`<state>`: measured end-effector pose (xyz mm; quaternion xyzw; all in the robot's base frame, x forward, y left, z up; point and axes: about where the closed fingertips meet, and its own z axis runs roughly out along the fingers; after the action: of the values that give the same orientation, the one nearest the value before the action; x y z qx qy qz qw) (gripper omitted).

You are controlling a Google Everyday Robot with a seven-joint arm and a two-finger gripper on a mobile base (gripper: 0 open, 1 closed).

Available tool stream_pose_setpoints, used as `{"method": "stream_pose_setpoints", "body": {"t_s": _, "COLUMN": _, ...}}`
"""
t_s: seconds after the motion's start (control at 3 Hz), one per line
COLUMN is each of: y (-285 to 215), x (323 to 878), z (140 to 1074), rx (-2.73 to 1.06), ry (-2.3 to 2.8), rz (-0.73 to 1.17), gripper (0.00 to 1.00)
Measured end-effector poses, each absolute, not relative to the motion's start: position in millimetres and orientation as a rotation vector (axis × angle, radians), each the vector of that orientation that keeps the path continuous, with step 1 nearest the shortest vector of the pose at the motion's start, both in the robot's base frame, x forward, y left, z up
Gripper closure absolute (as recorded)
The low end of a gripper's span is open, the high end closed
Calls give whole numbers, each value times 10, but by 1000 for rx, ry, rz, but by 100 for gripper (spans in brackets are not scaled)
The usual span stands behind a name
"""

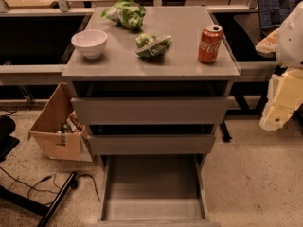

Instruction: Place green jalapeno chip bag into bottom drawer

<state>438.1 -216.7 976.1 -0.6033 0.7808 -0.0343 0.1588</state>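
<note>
Bottom drawer point(154, 183), lower centre of the frame, stands pulled fully out from the cabinet; its long grey floor is bare and nothing lies inside it. Above it, the two upper drawers point(150, 110) show their flat front panels. On the worktop point(189, 65), the green jalapeno chip bag point(152, 45) lies near the middle, crumpled and resting flat, apart from everything else. A white bowl point(89, 42) sits to its left, a red cola can point(209, 43) stands upright to its right, and a larger, paler green bag point(125, 13) lies behind it toward the upper left. The gripper point(274, 119) hangs at the right edge of the frame, beside the cabinet and above worktop level, well apart from the chip bag and touching nothing that can be seen; whether it is open or closed cannot be told from this view, and it does not appear to carry anything. A cardboard box point(57, 126) rests on the floor to the left of the cabinet. Assessment: the receiving drawer is ready, so access is in order, but the bag has not been approached, grasped, lifted or transferred. In my judgement the task stands at its outset, with the reach to the worktop, the grasp, the carry down and the release into the drawer all outstanding.
</note>
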Motion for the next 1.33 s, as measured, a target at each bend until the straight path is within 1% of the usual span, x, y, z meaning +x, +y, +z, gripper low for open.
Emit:
{"method": "stream_pose_setpoints", "body": {"t_s": 0.33, "y": -2140, "x": 4433, "z": 9767, "rx": -1719, "ry": 2215, "rz": -97, "gripper": 0}}
{"method": "stream_pose_setpoints", "body": {"t_s": 0.67, "y": -1833, "x": 4919, "z": 9778, "rx": -1727, "ry": 2111, "rz": -42, "gripper": 0}}
{"method": "stream_pose_setpoints", "body": {"t_s": 1.0, "y": -1418, "x": 5531, "z": 9828, "rx": -1740, "ry": 2022, "rz": -3, "gripper": 0}}
{"method": "stream_pose_setpoints", "body": {"t_s": 1.33, "y": -1012, "x": 6030, "z": 9912, "rx": -1735, "ry": 1953, "rz": -2, "gripper": 0}}
